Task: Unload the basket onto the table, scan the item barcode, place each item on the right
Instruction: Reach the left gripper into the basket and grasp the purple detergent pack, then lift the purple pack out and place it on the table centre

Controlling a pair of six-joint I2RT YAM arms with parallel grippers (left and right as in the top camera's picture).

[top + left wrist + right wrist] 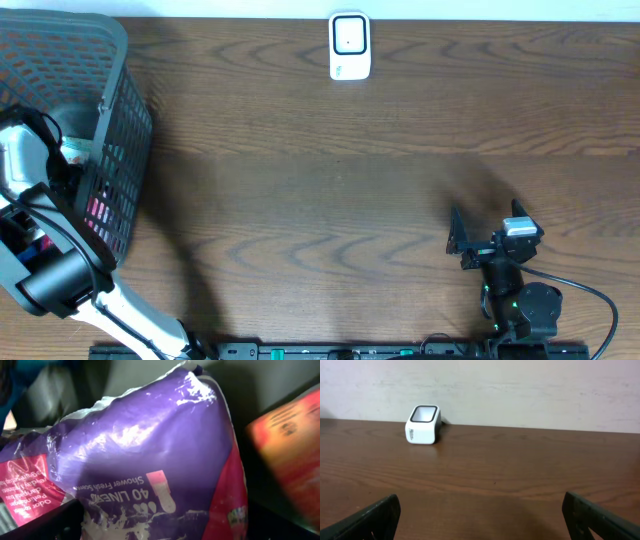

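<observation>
A shiny purple bag of scented liners (150, 455) fills the left wrist view, its print upside down; no barcode shows on the side I see. My left gripper (160, 530) reaches into the basket and stands open, with the bag between its dark fingers (50, 520); I cannot tell whether they touch it. The white barcode scanner (349, 46) stands at the table's back edge, also seen in the right wrist view as the small white scanner (423, 425). My right gripper (470, 240) hovers near the front right, open and empty, fingers (375, 517) wide apart.
A dark mesh basket (120, 120) stands upright at the far left, with the left arm (50, 270) inside it. An orange-red package (290, 450) crowds beside the purple bag. A wall rises behind the scanner.
</observation>
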